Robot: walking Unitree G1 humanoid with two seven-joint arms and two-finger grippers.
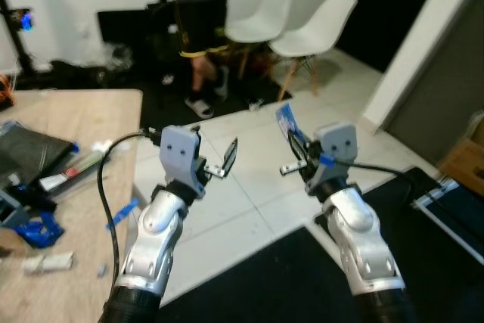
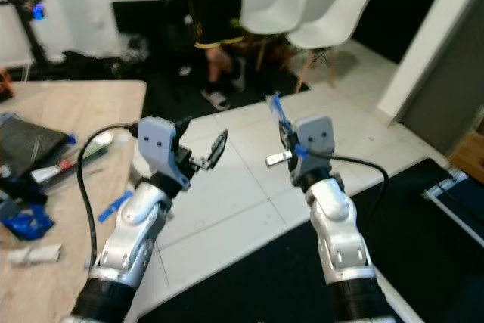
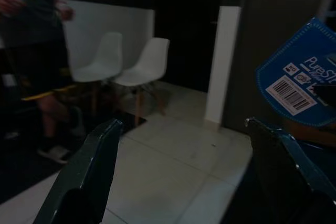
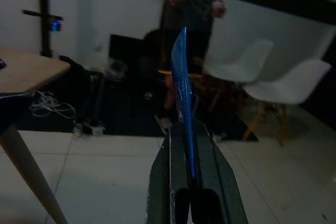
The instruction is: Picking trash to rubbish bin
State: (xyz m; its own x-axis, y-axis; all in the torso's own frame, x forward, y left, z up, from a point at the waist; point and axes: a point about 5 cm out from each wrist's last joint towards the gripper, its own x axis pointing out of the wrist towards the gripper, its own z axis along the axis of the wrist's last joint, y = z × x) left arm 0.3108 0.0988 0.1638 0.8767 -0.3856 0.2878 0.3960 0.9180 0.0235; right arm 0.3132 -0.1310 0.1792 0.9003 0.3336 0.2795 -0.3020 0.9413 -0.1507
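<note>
Your right gripper (image 4: 191,182) is pinched tight on a blue wrapper (image 4: 182,95). Your left gripper (image 1: 224,163) beside it is wide open, holding nothing. You still must find the bin.

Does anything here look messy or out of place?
The wooden table on the robot's left is cluttered with blue scraps and loose wrappers. The right end effector pinches a flat blue package.
</note>
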